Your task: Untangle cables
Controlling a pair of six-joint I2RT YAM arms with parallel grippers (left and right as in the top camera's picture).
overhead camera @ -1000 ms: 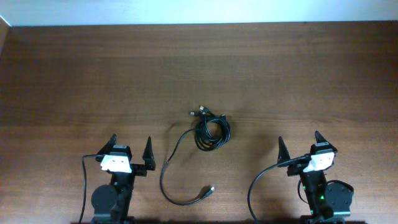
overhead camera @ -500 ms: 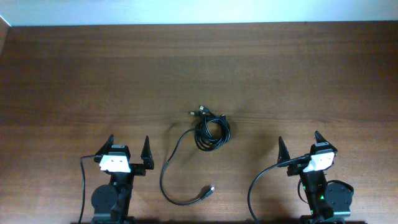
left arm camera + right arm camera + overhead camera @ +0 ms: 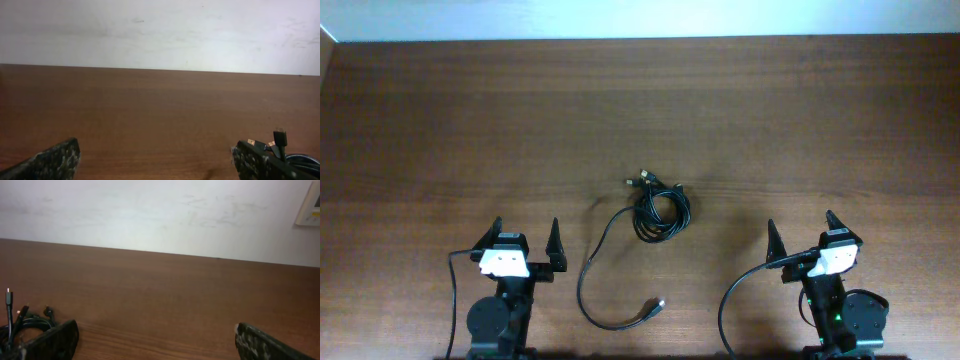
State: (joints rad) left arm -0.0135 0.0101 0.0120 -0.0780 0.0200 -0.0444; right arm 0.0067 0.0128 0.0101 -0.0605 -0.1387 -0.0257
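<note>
Both wrist views: upright plugs [image 3: 280,136]; whole cables [image 3: 646,210] overhead alone.

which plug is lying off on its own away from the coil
The plug ending the long loose tail, curled well clear of the coil; the other plugs cluster against the coil's far edge.

Left gripper [image 3: 527,228] drawn slightly back, a touch leftward (barely)

We get soft, even light, no hard shadows. Overhead pic is sharp, w/ a faint sheen on the desk [image 3: 740,90] far ahead of the left end effector [image 3: 528,226] & right end effector [image 3: 800,220]. Wrist pics are softer: fingertips [image 3: 55,160] blurred at the bottom edge, wall [image 3: 160,30] beyond bright, washed out.
</note>
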